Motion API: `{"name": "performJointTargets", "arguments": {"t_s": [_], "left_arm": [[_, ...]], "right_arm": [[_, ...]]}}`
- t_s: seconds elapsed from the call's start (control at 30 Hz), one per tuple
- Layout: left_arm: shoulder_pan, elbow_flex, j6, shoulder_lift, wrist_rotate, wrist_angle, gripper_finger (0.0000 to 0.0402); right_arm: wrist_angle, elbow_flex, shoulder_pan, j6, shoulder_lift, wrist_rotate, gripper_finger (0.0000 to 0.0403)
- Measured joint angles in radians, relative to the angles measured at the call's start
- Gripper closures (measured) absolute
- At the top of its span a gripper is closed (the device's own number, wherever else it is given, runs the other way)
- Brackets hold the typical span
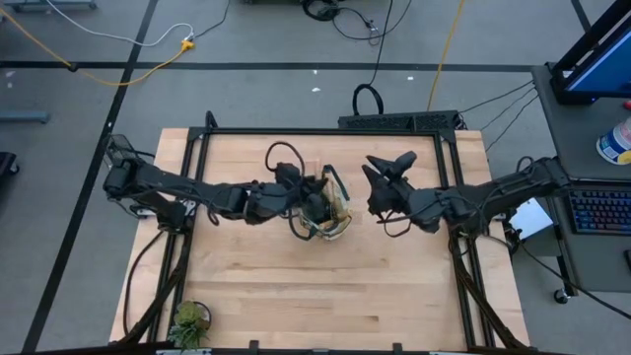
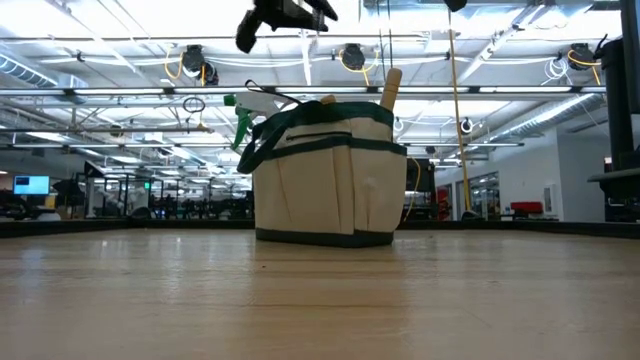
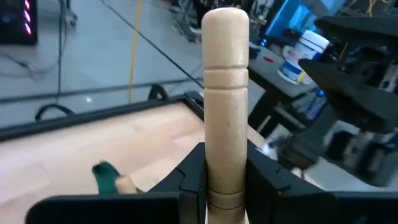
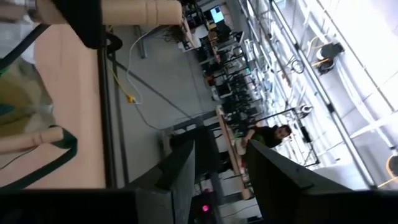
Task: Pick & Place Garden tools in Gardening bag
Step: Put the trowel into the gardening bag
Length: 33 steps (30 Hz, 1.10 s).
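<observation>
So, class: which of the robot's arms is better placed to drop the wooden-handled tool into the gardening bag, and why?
Left. The left gripper is shut on the wooden-handled tool and sits right over the gardening bag. The right gripper is open, holds nothing and hangs beside the bag.

Even overhead light falls bright and flat on the worktop (image 1: 325, 276), with only faint shadows under the arms. In the low view, ceiling lamps (image 2: 345, 55) glare white and wash out the background. The left wrist view blurs the background; the right wrist view is tilted, its windows overexposed.
</observation>
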Motion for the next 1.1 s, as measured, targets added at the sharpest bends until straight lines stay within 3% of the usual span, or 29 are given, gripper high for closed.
{"name": "performJointTargets", "arguments": {"t_s": [0.3, 0.57, 0.67, 0.9, 1.1], "left_arm": [[0.0, 0.001, 0.265, 0.194, -0.018, 0.372, 0.0334], [0.031, 0.0, 0.34, 0.242, -0.052, 0.398, 0.0334], [0.038, 0.0, 0.384, 0.242, -0.05, 0.401, 0.0334], [0.043, 0.0, 0.445, 0.241, 0.002, 0.397, 0.0334], [0.049, 0.0, 0.442, 0.252, 0.049, 0.4, 0.0334]], "right_arm": [[-0.166, 0.0, 0.0, 0.133, -0.043, -0.001, 0.0269], [-0.324, 0.0, 0.0, 0.271, -0.081, -0.008, 0.0269], [-0.371, 0.0, -0.002, 0.324, -0.098, -0.055, 0.0269], [-0.378, 0.0, -0.012, 0.35, -0.115, -0.132, 0.0268], [-0.379, 0.0, -0.015, 0.363, -0.115, -0.134, 0.0268]]}}
